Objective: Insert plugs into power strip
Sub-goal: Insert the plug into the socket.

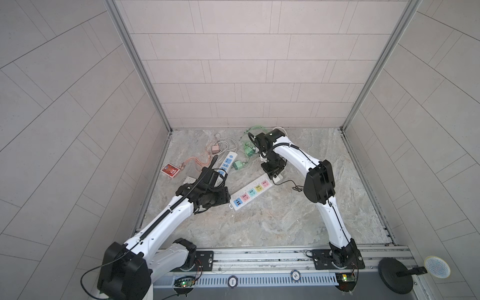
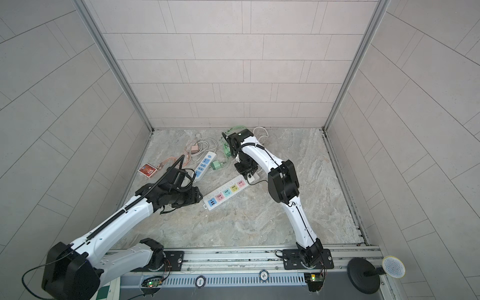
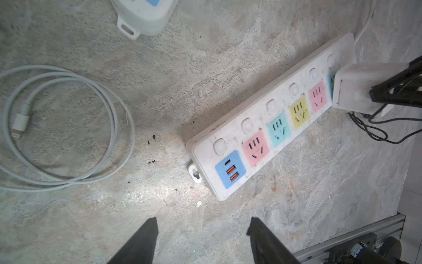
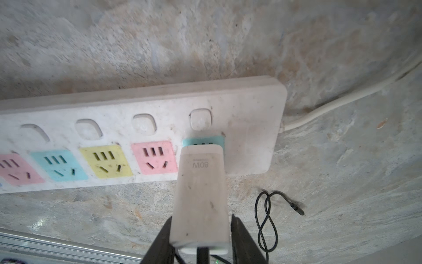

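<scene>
**One plug at the socket, three lying loose**

Right tool (image 4: 201,217) sits snug either side of the white adapter (image 4: 201,187), though I can't tell if it's really pinching or just loose; the adapter stands on the end teal socket (image 4: 220,142) of the colourful power strip (image 4: 251,137) in the middle of the desk (image 1: 285,220); looks pushed in or near enough, can't confirm it's seated; the other four coloured sockets are bare; left tool (image 3: 203,219) is spread open, holding nothing, hanging over the desk by the strip's USB end; green adapter (image 1: 237,165), second green adapter (image 1: 250,151) and pink adapter (image 1: 215,149) lie unplugged toward the back edge, around a blue-socket strip (image 1: 226,162); roughly a quarter done, I reckon
</scene>
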Tool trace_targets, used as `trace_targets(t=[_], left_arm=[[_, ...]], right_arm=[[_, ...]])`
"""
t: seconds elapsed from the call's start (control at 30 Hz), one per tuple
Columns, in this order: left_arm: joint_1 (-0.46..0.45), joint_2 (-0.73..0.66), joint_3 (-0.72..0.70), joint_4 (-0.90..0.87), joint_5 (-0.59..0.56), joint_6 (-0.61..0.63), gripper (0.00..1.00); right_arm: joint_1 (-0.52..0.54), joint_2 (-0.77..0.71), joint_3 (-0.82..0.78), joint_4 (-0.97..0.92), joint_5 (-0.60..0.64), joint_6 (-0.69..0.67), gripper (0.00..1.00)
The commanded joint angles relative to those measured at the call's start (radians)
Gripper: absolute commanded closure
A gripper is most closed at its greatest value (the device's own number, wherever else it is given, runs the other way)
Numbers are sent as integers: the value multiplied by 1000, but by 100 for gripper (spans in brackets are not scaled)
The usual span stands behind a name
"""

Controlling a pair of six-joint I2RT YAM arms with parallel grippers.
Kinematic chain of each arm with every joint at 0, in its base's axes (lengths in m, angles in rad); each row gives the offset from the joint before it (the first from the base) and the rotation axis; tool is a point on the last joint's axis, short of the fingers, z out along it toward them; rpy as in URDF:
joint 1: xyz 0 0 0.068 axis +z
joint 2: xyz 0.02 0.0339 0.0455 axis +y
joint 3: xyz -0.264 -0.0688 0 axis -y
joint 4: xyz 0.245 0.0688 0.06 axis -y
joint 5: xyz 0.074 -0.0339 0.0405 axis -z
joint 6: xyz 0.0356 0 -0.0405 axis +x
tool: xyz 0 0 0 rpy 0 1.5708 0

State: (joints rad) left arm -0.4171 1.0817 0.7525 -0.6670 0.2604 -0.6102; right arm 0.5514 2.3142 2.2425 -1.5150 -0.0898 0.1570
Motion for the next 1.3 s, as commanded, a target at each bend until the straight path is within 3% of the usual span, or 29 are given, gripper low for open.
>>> trace_targets(t=[0.0, 0.5, 0.73, 1.03, 1.27], left_arm=[[5, -1, -10, -6, -6, 12, 30], [5, -1, -10, -6, -1, 12, 30], [5, -2, -18, 1, 19, 9, 30], [5, -1, -11, 0, 36, 6, 30], [5, -6, -9, -8, 36, 4, 30]], right_arm=[[-9, -54, -17, 5, 2, 11, 63], [-10, -3, -75, 43, -35, -2, 90], [2, 106, 47, -8, 19, -22, 91], [44, 194, 53, 27, 47, -60, 91], [51, 218, 30, 60, -26, -125, 91]])
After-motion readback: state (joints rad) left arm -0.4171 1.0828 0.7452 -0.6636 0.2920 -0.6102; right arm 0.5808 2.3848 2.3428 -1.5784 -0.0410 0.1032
